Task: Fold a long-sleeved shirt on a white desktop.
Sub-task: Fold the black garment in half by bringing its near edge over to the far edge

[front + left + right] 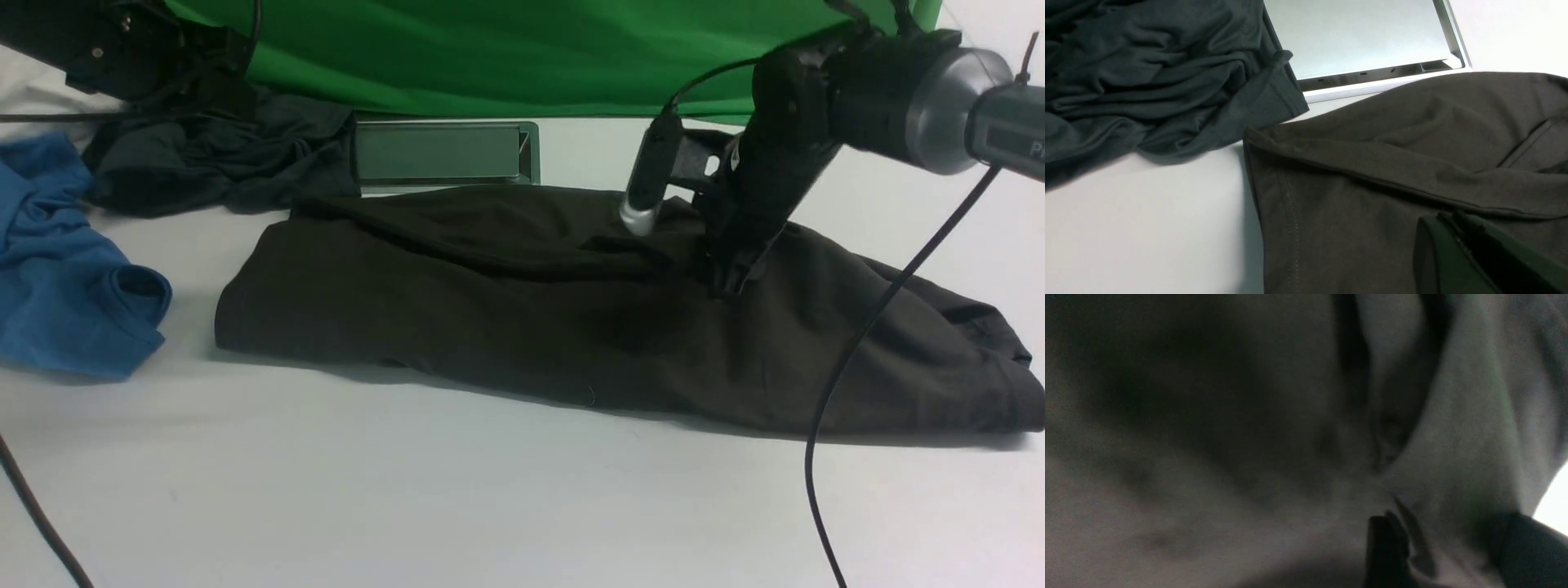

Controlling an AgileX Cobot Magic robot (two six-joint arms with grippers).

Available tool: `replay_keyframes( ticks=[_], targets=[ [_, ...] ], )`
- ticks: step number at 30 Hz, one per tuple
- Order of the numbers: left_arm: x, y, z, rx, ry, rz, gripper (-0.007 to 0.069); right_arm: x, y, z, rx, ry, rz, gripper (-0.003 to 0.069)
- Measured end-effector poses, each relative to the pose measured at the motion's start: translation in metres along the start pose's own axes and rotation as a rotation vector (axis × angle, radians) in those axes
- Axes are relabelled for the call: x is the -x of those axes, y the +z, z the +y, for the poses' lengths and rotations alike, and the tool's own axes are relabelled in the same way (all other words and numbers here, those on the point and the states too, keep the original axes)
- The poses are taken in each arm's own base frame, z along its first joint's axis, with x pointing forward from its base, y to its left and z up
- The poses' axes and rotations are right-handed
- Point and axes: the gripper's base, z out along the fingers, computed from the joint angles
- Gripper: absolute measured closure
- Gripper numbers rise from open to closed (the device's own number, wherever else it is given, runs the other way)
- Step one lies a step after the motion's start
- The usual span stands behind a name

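**Operator:** Where is the shirt lying?

**Spotter:** The long-sleeved shirt (604, 310) is a long band on the bench (490, 490), just on your side of the hatch (445, 155). Its long axis runs along the hatch's long edge. One end sits a little left of the hatch, and the other reaches well to its right.

**Operator:** And my arms?

**Spotter:** Your right fingers (1386, 555) are down on the band's hatch-side edge, to the right of the hatch. They stand apart with cloth lying between them, and I can't see them clamped on anything. Your left fingers (1437, 261) are pressed together and empty. That arm is up on the hatch's left, over the dark grey garment (220, 163).

**Operator:** Which arm takes the fold?

**Spotter:** The right, I'd judge. The band's free end lies further right of the hatch than those fingers do, so you would reach outward first, then carry it back towards the hatch's left. Your left arm is nearer the other end and could pin it. Keep clear of the blue shirt (65, 261), further left of the hatch.
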Motion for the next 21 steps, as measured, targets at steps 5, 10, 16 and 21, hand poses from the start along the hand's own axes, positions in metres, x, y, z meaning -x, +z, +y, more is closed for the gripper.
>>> replay_keyframes(
  ticks=[5,10,16,21],
  targets=[
    [0.001,0.0,0.001,0.009,0.0,-0.015,0.0604,0.009,-0.001,-0.004,-0.047,0.046,-0.097,0.0288],
    [0.001,0.0,0.001,0.009,0.0,-0.016,0.0604,0.022,-0.001,-0.01,-0.106,0.098,-0.242,0.0316],
    [0.001,0.0,0.001,0.012,0.002,-0.014,0.0603,0.022,0.004,-0.01,-0.099,0.117,-0.247,0.0489],
    [0.001,0.0,0.001,0.013,0.004,-0.014,0.0603,0.016,0.002,-0.016,-0.062,0.273,-0.221,0.0537]
  ],
)
